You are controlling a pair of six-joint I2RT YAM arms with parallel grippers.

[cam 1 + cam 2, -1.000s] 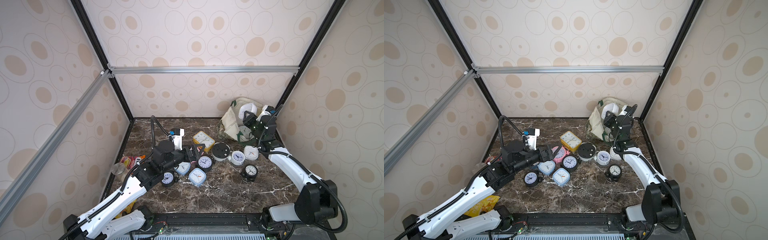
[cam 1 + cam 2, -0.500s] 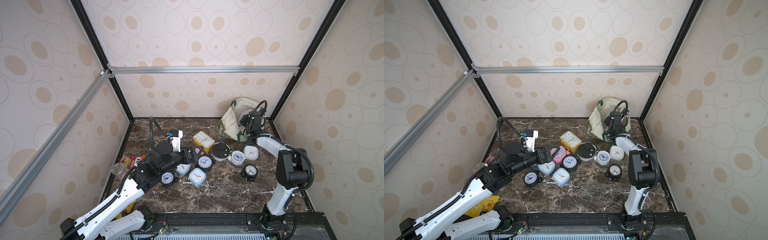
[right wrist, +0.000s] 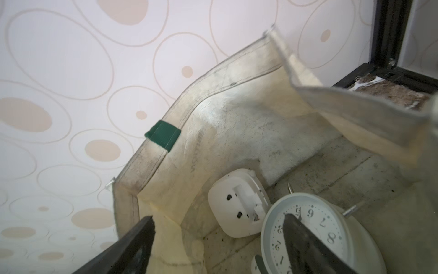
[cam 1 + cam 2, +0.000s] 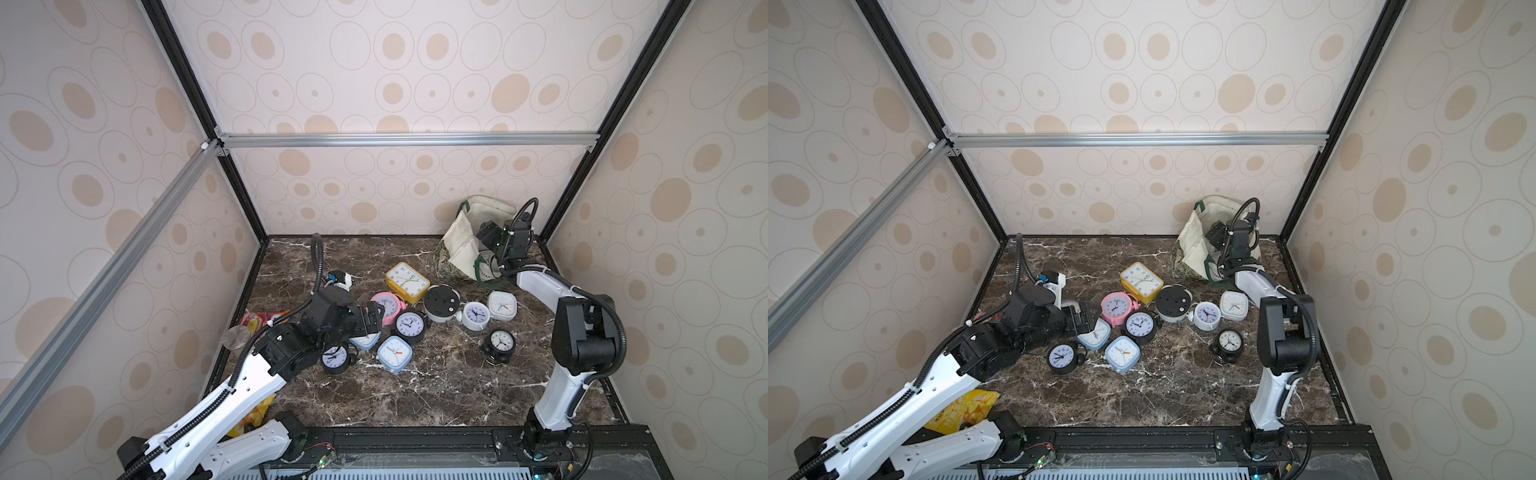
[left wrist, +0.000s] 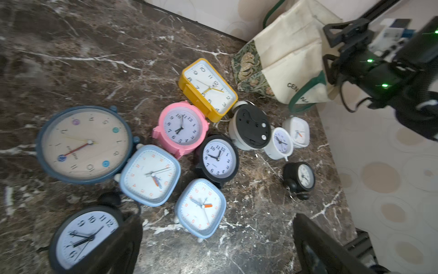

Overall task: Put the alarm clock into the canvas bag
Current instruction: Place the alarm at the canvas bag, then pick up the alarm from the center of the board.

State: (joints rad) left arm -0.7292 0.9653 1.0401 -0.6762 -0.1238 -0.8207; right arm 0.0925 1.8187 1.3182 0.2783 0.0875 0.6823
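Off-white cloth fills the right wrist view: the soft canvas bag with dark green strap handles (image 3: 237,123) slumps in the far right corner of the dark marble tabletop (image 4: 436,386), mouth gaping, and the white round alarm clock with black numerals (image 3: 317,220) lies inside it on the cloth floor, face up, just beside a white rounded-square clock lying face down (image 3: 237,201). The right gripper (image 3: 219,219) sits in the bag mouth with its jaws spread wide and pinching nothing; one finger crosses the round clock's face in this view, and whether it touches cannot be told. The step in hand looks like letting go and backing out, so draw the arm back along the line of the opening, jaws kept apart, clear of the folded rim and the strap, since snagged cloth could drag the bag over and spill both clocks. The left gripper (image 4: 372,318) hovers with jaws apart above the cluster of clocks left on the marble, holding none
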